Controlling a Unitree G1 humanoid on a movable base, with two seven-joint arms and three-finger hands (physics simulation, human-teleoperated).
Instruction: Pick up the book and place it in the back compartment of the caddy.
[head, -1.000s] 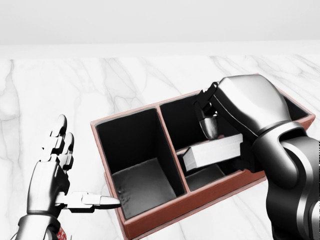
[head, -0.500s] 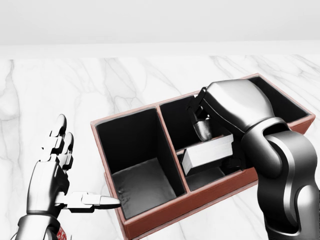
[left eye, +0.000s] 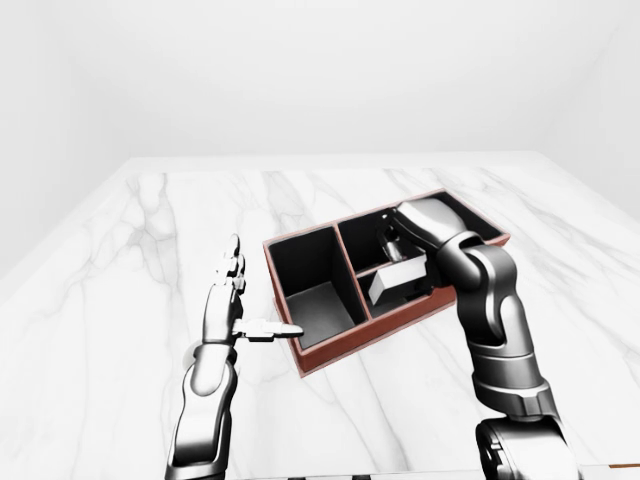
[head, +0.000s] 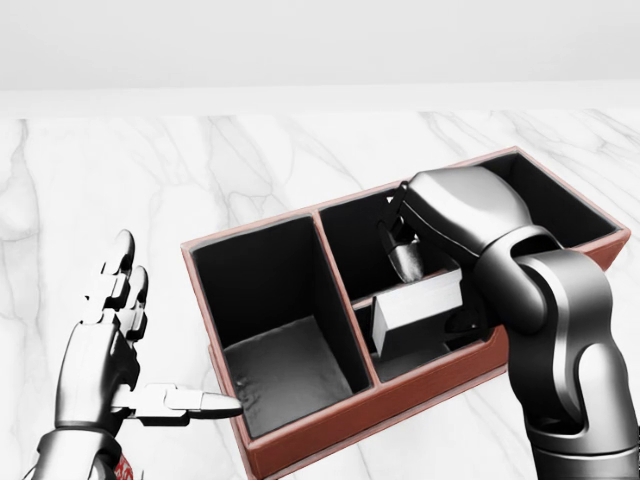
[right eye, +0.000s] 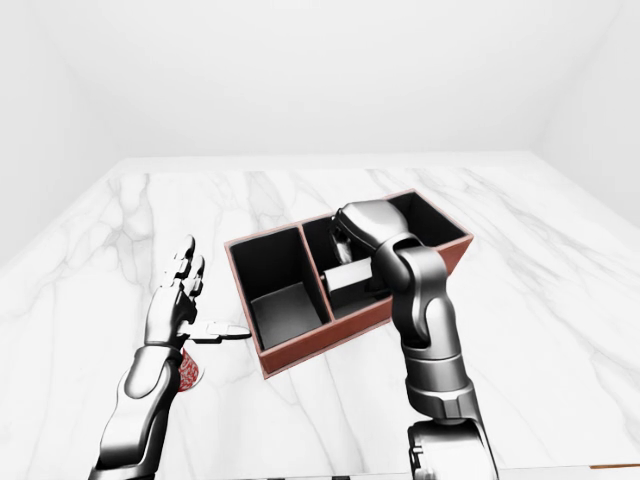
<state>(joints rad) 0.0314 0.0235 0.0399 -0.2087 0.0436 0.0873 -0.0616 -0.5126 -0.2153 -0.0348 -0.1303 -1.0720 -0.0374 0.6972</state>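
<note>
Book going down into the caddy's middle front compartment

In the head view the right hand (head: 408, 250) has drawn leftward over the last second, and the book (head: 415, 312), at about 4 o'clock from the view's centre, now sits lower and more tilted inside the caddy (head: 300, 440). One finger rests on its top edge; whether the fingers clamp it cannot be told. The left hand (head: 110, 350) stays spread, fingers wide and empty, over the marble desk (head: 100, 200) at 8 o'clock. Release looks close.
</note>
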